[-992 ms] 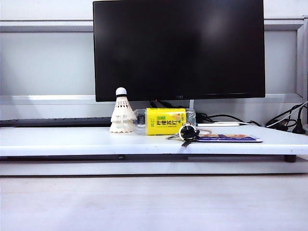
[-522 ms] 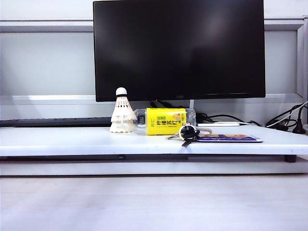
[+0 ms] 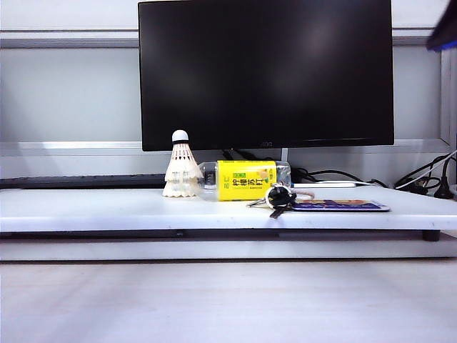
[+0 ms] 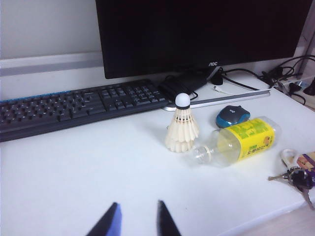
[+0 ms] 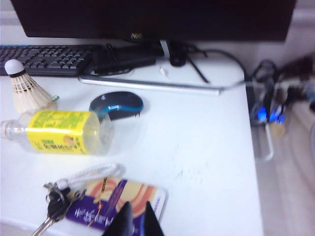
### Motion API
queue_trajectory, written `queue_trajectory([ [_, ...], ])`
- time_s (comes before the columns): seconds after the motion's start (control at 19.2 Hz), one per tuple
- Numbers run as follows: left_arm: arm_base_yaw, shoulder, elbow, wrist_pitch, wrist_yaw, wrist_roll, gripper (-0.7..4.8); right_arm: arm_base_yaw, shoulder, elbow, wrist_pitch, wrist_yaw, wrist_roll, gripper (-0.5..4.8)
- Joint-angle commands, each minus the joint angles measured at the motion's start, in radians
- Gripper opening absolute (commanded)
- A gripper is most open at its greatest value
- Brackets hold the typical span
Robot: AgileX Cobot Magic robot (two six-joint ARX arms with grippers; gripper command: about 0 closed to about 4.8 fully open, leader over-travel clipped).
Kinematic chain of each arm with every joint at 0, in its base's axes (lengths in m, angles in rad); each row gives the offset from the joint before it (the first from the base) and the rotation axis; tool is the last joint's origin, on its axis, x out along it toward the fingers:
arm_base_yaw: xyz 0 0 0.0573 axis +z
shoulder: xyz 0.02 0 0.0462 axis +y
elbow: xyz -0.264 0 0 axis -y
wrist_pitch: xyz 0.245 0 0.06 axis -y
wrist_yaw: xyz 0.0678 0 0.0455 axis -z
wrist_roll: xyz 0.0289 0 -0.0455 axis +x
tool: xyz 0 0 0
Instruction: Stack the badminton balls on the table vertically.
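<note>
Left pincer (image 4: 137, 219): hanging above the near part of the table (image 4: 88, 167), tips spread with a clear gap, nothing in it.

Right pincer (image 5: 136, 220): tips almost pressed together, just a sliver between them, holding nothing; it's up over the card (image 5: 115, 201) at the near edge.

Badminton balls (image 4: 181, 125): already nested one on the other, standing upright with the cork tip on top. Well ahead of the left pincer and a bit to its right; from the right pincer they're far off to the left, toward the keyboard (image 4: 74, 103).

Bottle (image 4: 238, 142): clear with a yellow label, lying on its side, cap end just beside the feather skirt. Can't tell if it actually touches.

Mouse (image 5: 116, 104): blue and black, just behind the bottle.

Keys (image 5: 54, 204): on a white cord, right next to the card, near the right pincer.

Monitor (image 3: 265, 71): dark screen at the back.
</note>
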Motion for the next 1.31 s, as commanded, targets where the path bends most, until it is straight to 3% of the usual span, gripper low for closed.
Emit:
queue_trajectory([
  [0.05,-0.001,0.000,0.002,0.018,-0.016,-0.021,0.74,0.000,-0.044,-0.060,0.026,0.010,0.047,0.40],
  [0.21,-0.001,-0.003,-0.007,0.021,-0.018,-0.057,0.74,0.000,-0.051,-0.089,0.014,0.007,0.047,0.40],
  [0.47,-0.001,-0.103,-0.138,0.027,-0.114,-0.140,0.51,0.000,-0.050,-0.143,0.002,0.007,0.050,0.40],
  [1.04,-0.001,-0.179,-0.271,0.035,-0.155,-0.245,0.49,0.000,-0.049,-0.211,0.005,0.026,0.047,0.41],
  [1.31,-0.001,-0.180,-0.333,0.092,-0.154,-0.244,0.48,0.001,-0.050,-0.316,0.275,0.020,0.019,0.38],
])
